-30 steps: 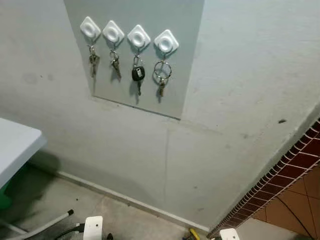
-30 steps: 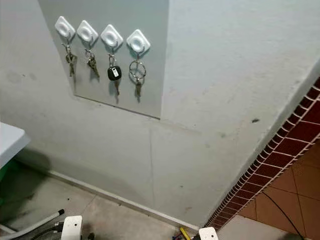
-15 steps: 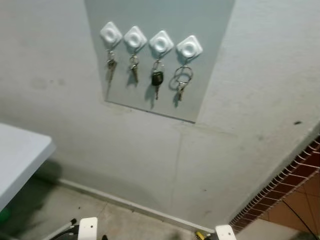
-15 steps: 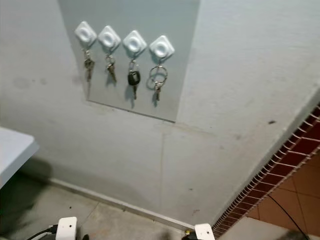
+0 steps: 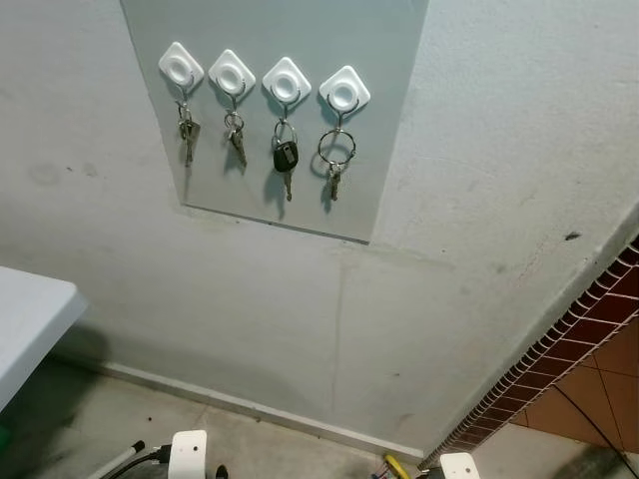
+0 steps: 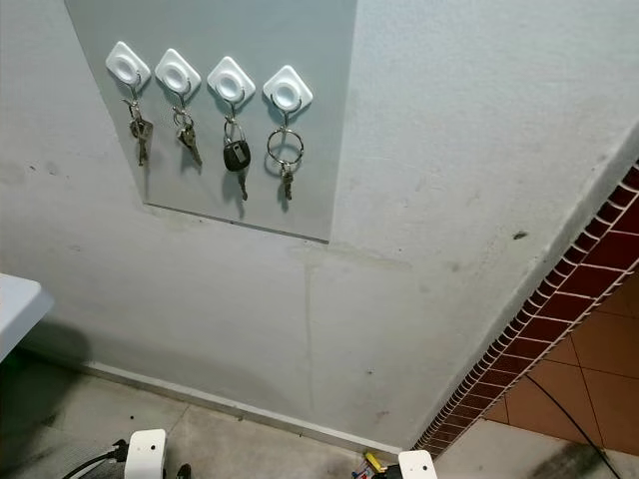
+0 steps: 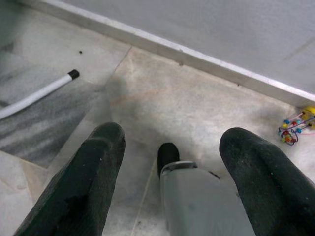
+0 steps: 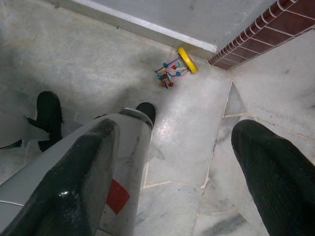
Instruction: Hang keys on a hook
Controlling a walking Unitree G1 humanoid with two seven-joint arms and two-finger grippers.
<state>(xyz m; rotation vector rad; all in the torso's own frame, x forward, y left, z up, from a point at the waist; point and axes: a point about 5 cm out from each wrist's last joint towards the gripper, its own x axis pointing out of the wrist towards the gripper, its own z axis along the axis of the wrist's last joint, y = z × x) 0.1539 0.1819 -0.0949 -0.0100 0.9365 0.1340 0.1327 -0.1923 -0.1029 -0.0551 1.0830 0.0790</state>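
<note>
Keys hang on all four white hooks up on the wall, but nearest to me both arms hang low over the marble floor. The left gripper points down with its fingers spread and nothing between them; the right gripper is likewise open and empty. A small bead toy lies by the skirting. A white desk is cut off at the left edge. Farther up, a grey panel carries the hooks: small key bunches on two, a black-headed key third, a ringed key fourth. Red tiles run along the right.
</note>
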